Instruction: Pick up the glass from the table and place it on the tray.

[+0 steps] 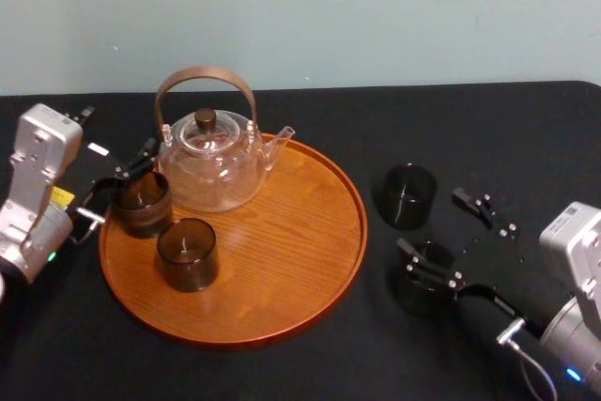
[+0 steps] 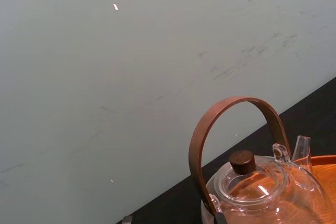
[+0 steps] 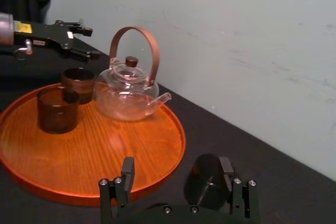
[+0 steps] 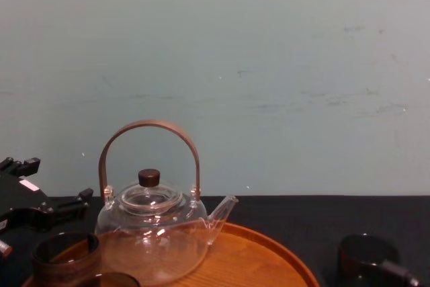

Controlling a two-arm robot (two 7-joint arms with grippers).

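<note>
1. A large round orange-brown wooden tray [image 1: 282,232] with a low rim lies on the black counter [image 1: 526,138]. On its left half stand a clear glass teapot [image 1: 211,161] with an arched brown handle, a dark smoky tumbler [image 1: 141,202] at the left rim, and a second tumbler [image 1: 187,253] nearer the tray's front.
2. A short, dark smoky glass [image 1: 407,196] stands upright, mouth up, on the counter just off the tray's right rim, not touching it.
3. The right hand [image 1: 420,265] is well above the counter off the tray's right-front rim, pointing toward the tray. Its fingers are spread wide.
4. In the head view a dark round shape [image 1: 427,293] lies under and between those fingers. It looks like another glass, but I cannot tell for sure, nor whether the fingers touch it.
5. The move turns on this relation: the upright glass lies just beyond the right hand, farther from the robot and slightly off the line the hand points along. Being round with a vertical axis, it should accept a sideways grip from any direction.
6. The right hand is much the nearer.
7. The left hand [image 1: 122,180] is across the tray at its left rim. Its fingers are apart and it hangs above the tumbler there, gripping nothing.
8. Judged from this, the glass is not yet on the tray.
</note>
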